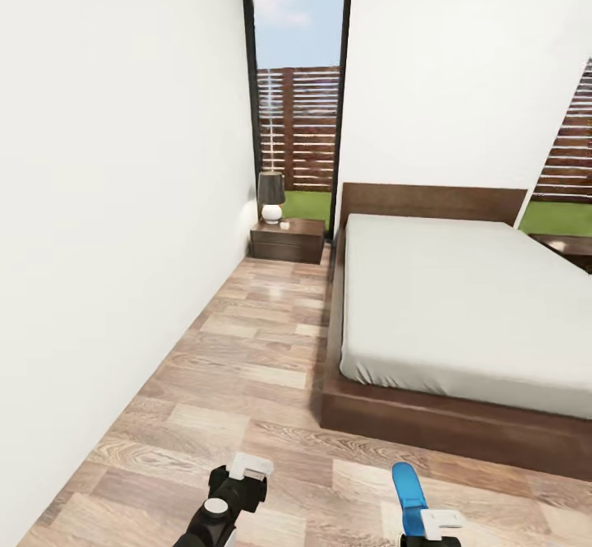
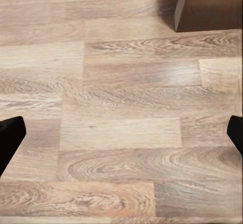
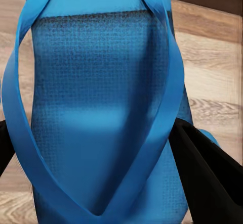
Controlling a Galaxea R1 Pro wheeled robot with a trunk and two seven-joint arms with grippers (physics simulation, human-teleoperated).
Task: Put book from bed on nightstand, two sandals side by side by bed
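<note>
1. Right wrist view shows the blue sandal [image 3: 101, 113] clamped between the right gripper's [image 3: 101, 183] fingers, straps visible.
2. Head view adds the bed [image 1: 460, 300], nightstand [image 1: 288, 241], lamp [image 1: 271, 195].
3. Left gripper [image 2: 121, 138] hangs low, spread wide over the floor [image 2: 121, 82].

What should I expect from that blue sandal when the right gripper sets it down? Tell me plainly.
The sandal looks thin and flat, so it is probably light and should lie stable on the floor rather than roll. Its narrow straps look flexible and may snag a finger. The right gripper holds it near one end, so it may sag.
</note>
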